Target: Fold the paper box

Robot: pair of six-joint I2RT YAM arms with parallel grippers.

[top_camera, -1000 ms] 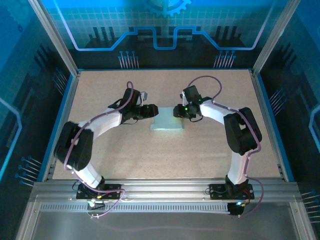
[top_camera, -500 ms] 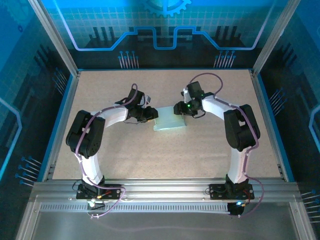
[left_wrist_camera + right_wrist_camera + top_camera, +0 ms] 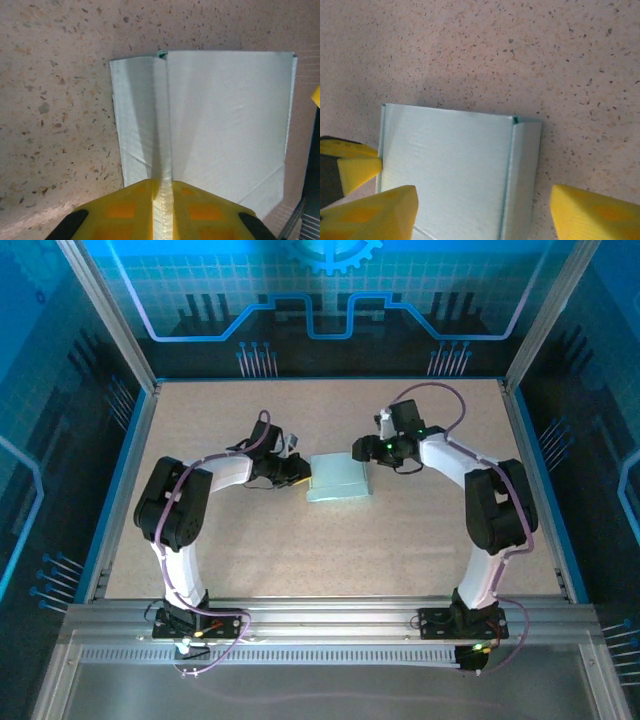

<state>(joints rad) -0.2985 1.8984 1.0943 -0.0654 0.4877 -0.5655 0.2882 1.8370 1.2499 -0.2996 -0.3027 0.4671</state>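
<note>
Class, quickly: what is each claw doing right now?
Left claw: closed, pinching a raised fold of the paper box.
Right claw: open, holding nothing.

paper box (image 3: 225, 125): thin matt card, creased | table (image 3: 60, 75): speckled, grainy, matt | frame (image 3: 330, 615): brushed metal

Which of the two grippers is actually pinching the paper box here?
The left gripper: its jaws pinch a raised fold of the paper box. The right gripper stands open, fingers apart.

paper box (image 3: 338, 478) pale blue-white, plain. table (image 3: 300, 550) beige with dark speckles. fingers (image 3: 580, 210) yellow. arms (image 3: 450, 458) white and black; cables (image 3: 432, 389) purplish, probably.
</note>
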